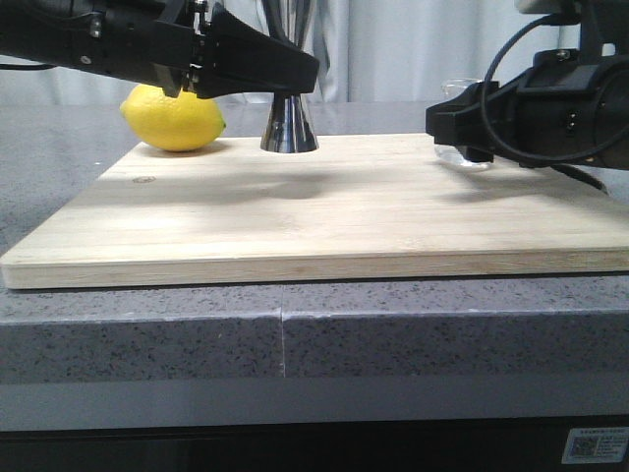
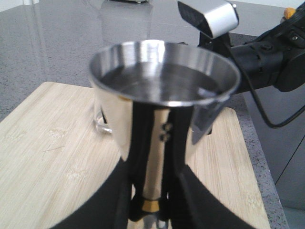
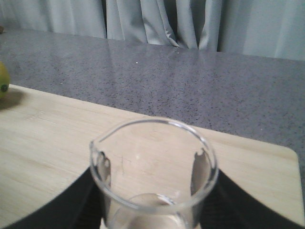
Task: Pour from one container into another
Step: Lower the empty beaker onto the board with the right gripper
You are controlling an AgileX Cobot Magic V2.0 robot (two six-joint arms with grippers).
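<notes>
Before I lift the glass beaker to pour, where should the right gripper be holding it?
Grip the beaker across its straight cylindrical wall below the rim, coming in level from the right, as the right gripper sits now. Its pouring lip faces left toward the jigger, so keep the fingers clear of it.

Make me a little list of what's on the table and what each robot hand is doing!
board: wooden cutting board on a grey speckled counter
lemon: yellow lemon at the board's far left corner
left gripper: closed on the jigger at its waist; jigger upright above the board
right gripper: around the glass beaker, upright on the board
beaker contents: cannot tell
</notes>
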